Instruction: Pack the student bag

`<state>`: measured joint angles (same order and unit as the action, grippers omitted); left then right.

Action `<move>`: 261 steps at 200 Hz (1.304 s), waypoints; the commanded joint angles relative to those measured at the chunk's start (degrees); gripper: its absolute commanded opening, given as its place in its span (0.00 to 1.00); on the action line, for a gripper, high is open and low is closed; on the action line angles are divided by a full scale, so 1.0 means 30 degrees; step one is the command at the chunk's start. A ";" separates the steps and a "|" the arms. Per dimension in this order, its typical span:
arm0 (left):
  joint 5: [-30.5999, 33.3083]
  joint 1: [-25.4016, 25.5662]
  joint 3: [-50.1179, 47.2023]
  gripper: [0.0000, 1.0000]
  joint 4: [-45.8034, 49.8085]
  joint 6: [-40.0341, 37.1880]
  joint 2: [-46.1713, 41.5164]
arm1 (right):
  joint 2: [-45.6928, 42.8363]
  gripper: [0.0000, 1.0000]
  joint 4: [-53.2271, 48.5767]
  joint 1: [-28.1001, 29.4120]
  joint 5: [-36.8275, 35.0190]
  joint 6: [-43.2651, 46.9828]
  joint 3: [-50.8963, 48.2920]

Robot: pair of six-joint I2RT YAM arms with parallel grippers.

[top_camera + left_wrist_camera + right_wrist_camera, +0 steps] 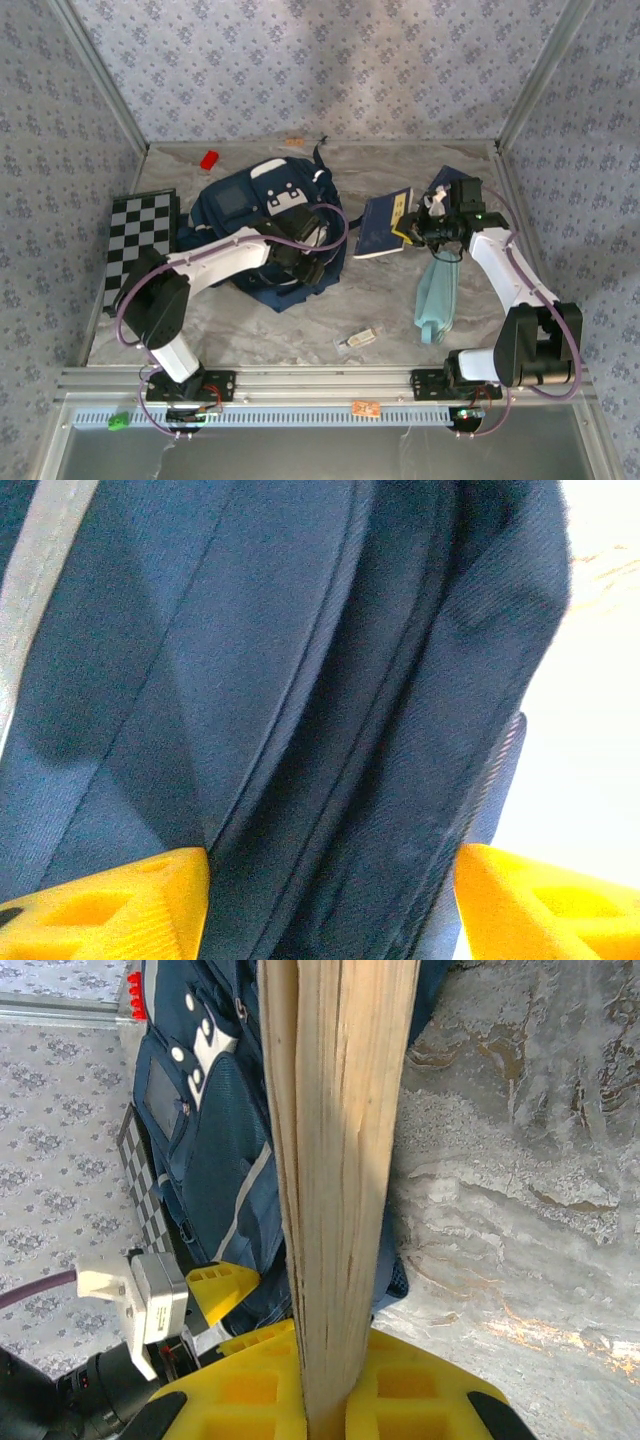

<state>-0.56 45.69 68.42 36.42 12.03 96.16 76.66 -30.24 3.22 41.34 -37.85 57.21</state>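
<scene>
Student bag (262, 228), a large navy blue fabric backpack at the marbled table's (300, 325) nine o'clock, is only straddled by the spread left gripper (328, 855), so the blue-covered book (383, 226) pinched by the right gripper (418, 230) at its three o'clock could be jammed against sagging fabric.

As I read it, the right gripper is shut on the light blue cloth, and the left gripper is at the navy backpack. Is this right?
Wrong in one thing: the right wrist view shows the right gripper shut on the book, not the light blue cloth. The left gripper is at the navy backpack.
</scene>
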 commanded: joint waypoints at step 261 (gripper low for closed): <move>0.1724 -0.2583 0.4996 0.00 -0.1220 0.1457 -0.6129 | 0.1754 0.00 0.5526 0.7501 0.0459 -0.3351 -0.0435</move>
<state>4.36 38.22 78.56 37.04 15.53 78.32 78.98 -25.21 21.87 43.83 -40.91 55.27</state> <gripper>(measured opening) 0.047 0.098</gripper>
